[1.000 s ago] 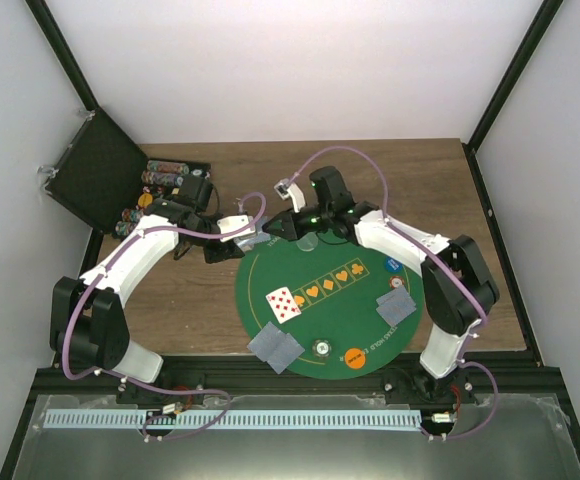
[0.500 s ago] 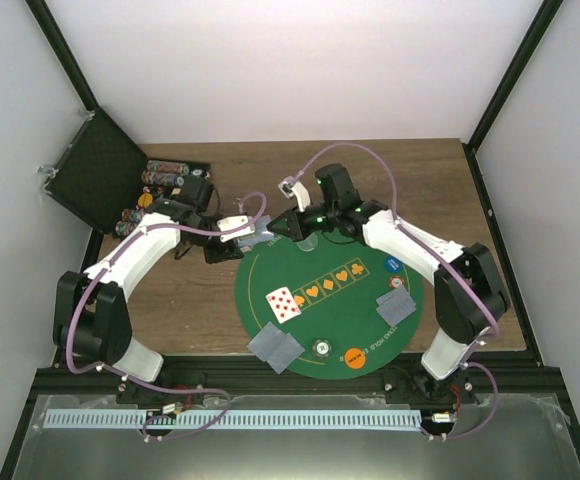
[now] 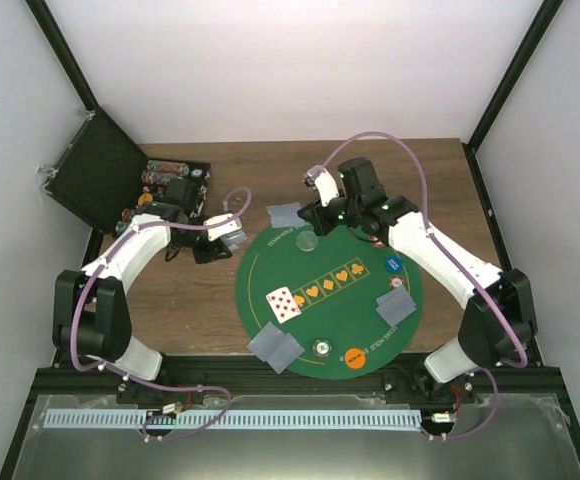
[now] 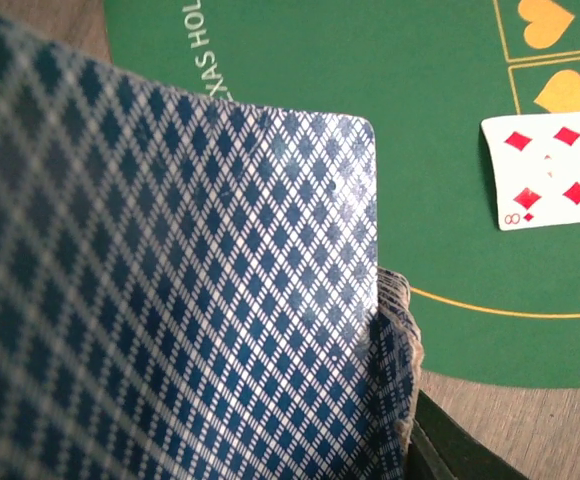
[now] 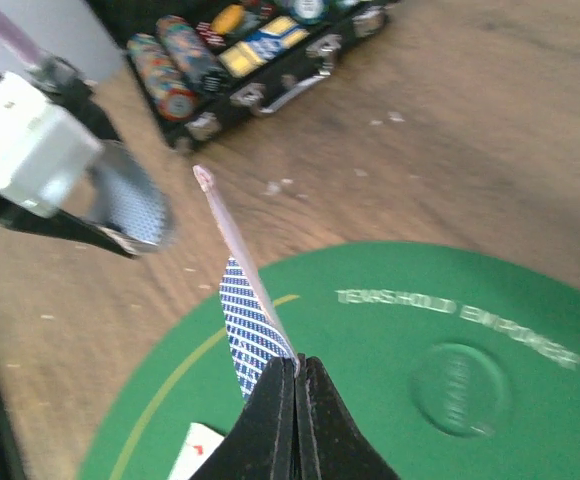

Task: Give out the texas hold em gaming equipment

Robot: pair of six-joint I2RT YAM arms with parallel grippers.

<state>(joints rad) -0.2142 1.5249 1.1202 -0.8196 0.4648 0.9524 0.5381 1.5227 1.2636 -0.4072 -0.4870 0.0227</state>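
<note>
**Operator:** What is being held by the left end effector (image 3: 215, 245)?

**Technician:** A deck of cards (image 4: 170, 300) is being clamped between its partly open fingers. The blue-diamond backs are being presented to the wrist camera, just beside the left edge of the green mat (image 3: 365, 300).

**Operator:** And by the right end effector (image 5: 297, 375)?

**Technician:** A single card (image 3: 284, 213) is being pinched by one edge between fully closed fingers. It is being held above the far rim of the mat, near the pale clear token (image 3: 306, 241).

**Operator:** What is being carried by the mat?

**Technician:** A face-up card (image 3: 283, 303) with red diamonds is being shown left of centre. A blue token (image 3: 393, 265) is lying at the right and an orange token (image 3: 354, 357) at the near edge. The chip case (image 3: 170, 185) is standing open on the wooden surface (image 3: 420, 180), far left.
</note>
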